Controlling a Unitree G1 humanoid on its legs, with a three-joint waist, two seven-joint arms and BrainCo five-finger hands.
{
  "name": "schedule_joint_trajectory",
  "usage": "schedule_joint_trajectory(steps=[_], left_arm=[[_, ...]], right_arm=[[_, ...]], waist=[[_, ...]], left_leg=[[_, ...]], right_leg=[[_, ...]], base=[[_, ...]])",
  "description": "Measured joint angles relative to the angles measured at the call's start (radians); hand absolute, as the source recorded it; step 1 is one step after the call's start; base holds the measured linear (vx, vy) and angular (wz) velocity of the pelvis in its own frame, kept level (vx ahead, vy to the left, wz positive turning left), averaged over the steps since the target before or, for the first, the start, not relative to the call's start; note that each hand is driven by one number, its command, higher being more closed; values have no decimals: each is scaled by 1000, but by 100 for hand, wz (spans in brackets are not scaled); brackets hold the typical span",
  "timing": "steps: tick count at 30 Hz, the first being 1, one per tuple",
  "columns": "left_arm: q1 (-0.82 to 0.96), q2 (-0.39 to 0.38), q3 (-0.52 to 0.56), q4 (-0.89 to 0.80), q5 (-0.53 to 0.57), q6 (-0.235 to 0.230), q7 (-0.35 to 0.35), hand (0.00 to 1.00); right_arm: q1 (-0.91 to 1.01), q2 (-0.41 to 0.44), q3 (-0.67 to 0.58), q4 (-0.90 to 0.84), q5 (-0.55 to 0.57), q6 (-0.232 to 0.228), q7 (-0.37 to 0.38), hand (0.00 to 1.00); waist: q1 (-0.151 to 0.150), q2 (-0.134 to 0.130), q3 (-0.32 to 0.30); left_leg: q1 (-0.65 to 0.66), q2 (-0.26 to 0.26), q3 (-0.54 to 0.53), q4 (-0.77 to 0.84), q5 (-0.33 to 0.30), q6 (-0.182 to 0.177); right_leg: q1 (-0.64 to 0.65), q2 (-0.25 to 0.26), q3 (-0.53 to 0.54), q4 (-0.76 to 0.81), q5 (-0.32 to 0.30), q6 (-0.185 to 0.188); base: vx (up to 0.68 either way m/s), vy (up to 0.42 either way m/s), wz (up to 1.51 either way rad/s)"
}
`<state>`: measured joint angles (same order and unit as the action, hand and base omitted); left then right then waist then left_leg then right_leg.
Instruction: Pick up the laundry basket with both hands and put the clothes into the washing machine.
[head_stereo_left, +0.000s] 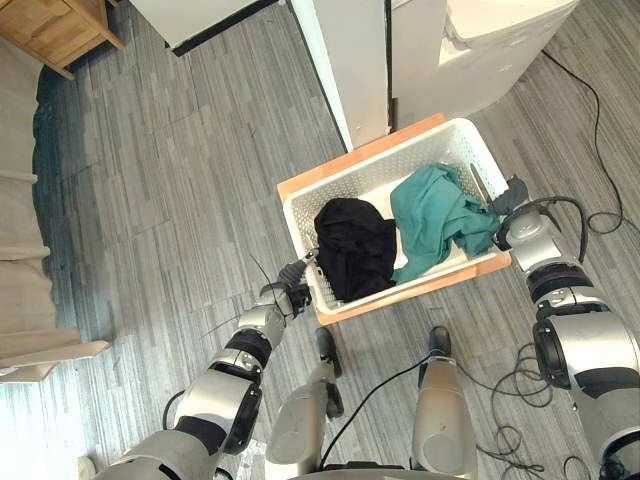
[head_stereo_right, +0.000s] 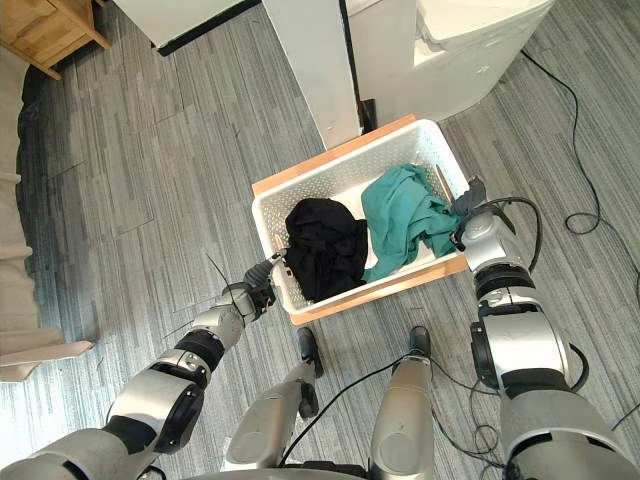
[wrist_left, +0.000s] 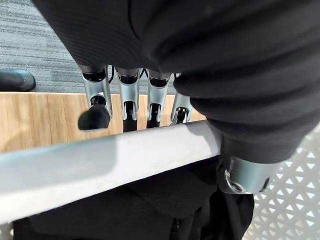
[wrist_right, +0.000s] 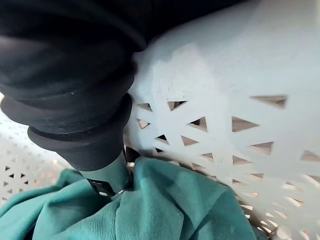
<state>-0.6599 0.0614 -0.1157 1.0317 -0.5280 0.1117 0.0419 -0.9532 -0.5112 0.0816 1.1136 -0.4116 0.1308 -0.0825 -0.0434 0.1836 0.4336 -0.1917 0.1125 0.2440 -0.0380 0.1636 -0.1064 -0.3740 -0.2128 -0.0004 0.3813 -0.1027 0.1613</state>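
A white lattice laundry basket (head_stereo_left: 370, 165) rests on a low wooden board (head_stereo_left: 420, 285). A black garment (head_stereo_left: 355, 245) lies in its left half and a teal garment (head_stereo_left: 435, 215) in its right half. My left hand (head_stereo_left: 290, 292) grips the basket's left rim (wrist_left: 100, 165): its fingers (wrist_left: 97, 90) curl under the rim outside and its thumb (wrist_left: 245, 175) hooks inside above the black garment (wrist_left: 150, 210). My right hand (head_stereo_left: 510, 200) clasps the right rim, its thumb (wrist_right: 112, 177) reaching down inside the wall (wrist_right: 225, 90) against the teal garment (wrist_right: 165, 210).
A white washing machine (head_stereo_left: 500, 40) stands just beyond the basket at the upper right, beside a white upright panel (head_stereo_left: 350, 60). Wooden furniture (head_stereo_left: 50, 30) occupies the far upper left corner. Grey plank floor (head_stereo_left: 170, 180) stretches to the left of the basket.
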Motion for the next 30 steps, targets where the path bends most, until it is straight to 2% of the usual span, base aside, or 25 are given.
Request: schedule_joint_trajectory(steps=[3, 8, 10, 13, 14, 18, 23, 27, 30], left_arm=[[-2, 0, 1, -1, 34, 5, 11, 100], [2, 8, 8, -9, 86, 45, 12, 100], [13, 15, 12, -31, 240, 74, 2, 100], [44, 30, 13, -55, 408, 112, -20, 100], [53, 33, 12, -64, 432, 119, -29, 100], [209, 73, 8, -177, 524, 146, -89, 100], [411, 159, 10, -402, 540, 156, -146, 100], [537, 166, 19, -568, 532, 158, -154, 100], [605, 166, 45, -671, 501, 157, -172, 100]], right_arm=[[9, 0, 3, -1, 1, 2, 0, 100], [84, 3, 7, -61, 19, 5, 8, 100], [105, 9, 7, -80, 22, 6, 24, 100], [182, 19, -8, -135, 38, 3, 28, 100], [202, 25, -12, -149, 46, 4, 29, 100], [379, 89, -34, -230, 67, 9, 44, 100], [613, 170, -58, -428, 109, 47, 73, 100], [740, 194, -121, -603, 114, 53, 87, 100], [816, 203, -154, -740, 128, 55, 100, 100]], waist=[[-1, 0, 0], [-5, -1, 0], [-6, -1, 0], [-11, -2, -2], [-11, -3, -3], [0, -17, -72], [6, -43, -162], [6, -60, -218], [5, -87, -264]], left_leg=[[6, 1, -5, 0, 0, 0], [22, 7, -28, -1, 0, 0], [33, 7, -29, -1, 0, 0], [58, 9, -45, -3, 0, 0], [65, 9, -48, -3, 0, -1], [98, 10, -53, -23, 0, -1], [127, 12, -54, -42, -1, -1], [144, 15, -54, -54, -1, -1], [146, 25, -55, -54, -1, -2]], right_leg=[[13, 0, -5, -2, 3, 0], [56, 1, -35, -27, 6, -1], [75, 2, -39, -40, 11, -1], [121, 2, -59, -60, 12, -1], [133, 2, -64, -66, 12, -1], [183, 4, -83, -101, 12, -2], [229, 9, -96, -152, 28, -9], [268, 17, -103, -207, 55, -8], [283, 29, -106, -235, 65, -5]], base=[[29, -10, 5], [31, -8, 11], [13, -1, 2], [41, 2, 13], [39, -4, 14], [63, -3, 7], [54, 6, 3], [8, 4, 0], [-17, -1, 0]])
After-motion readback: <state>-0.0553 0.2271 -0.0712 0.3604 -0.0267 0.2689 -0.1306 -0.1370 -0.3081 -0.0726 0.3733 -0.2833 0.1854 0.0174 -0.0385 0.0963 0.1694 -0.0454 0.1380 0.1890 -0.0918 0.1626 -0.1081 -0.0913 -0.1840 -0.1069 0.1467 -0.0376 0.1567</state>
